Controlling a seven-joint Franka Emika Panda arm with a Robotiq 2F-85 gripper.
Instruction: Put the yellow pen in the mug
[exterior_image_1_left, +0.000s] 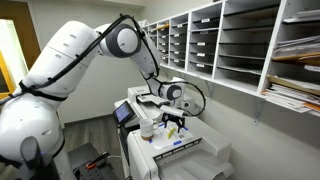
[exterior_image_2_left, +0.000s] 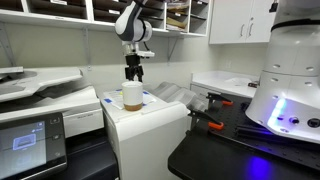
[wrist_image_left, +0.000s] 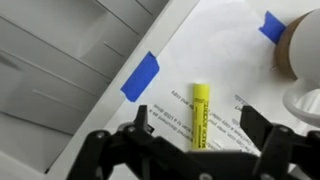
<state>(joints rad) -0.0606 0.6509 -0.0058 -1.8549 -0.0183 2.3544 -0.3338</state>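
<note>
The yellow pen (wrist_image_left: 200, 115) lies on a printed white sheet in the wrist view, its long axis pointing away from the camera. My gripper (wrist_image_left: 197, 128) is open, hovering over the pen with one finger on each side and not touching it. The mug (exterior_image_2_left: 132, 96), tan and white, stands on the white machine top just below the gripper (exterior_image_2_left: 133, 71) in an exterior view; its edge shows at the wrist view's right (wrist_image_left: 300, 50). The gripper also shows in an exterior view (exterior_image_1_left: 172, 118), with the mug (exterior_image_1_left: 146, 127) beside it.
Blue tape pieces (wrist_image_left: 141, 76) mark the paper. A grey printer tray (wrist_image_left: 50, 70) lies to the left. Wall mail slots (exterior_image_1_left: 235, 40) with papers hang behind. A copier with a screen (exterior_image_2_left: 30, 140) and a dark bench with orange-handled tools (exterior_image_2_left: 215, 125) flank the machine.
</note>
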